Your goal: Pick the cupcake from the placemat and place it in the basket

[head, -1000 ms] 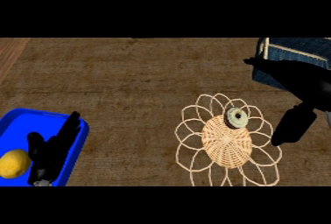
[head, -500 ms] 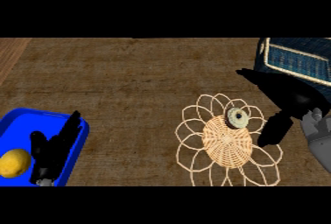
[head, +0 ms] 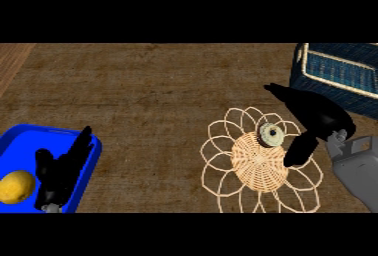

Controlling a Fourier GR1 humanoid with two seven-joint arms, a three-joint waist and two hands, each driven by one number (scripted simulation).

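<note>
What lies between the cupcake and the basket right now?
In the head view, the right robot hand sits between them, its fingers spread above and right of the cupcake, below-left of the basket. Otherwise bare countertop.

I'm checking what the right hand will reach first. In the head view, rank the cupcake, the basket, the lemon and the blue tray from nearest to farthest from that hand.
From the right hand:
1. Cupcake, on the woven placemat, just beside the fingers.
2. Basket, at the upper right corner.
3. Blue tray, far left, under the left hand.
4. Lemon, at the tray's left edge.
</note>
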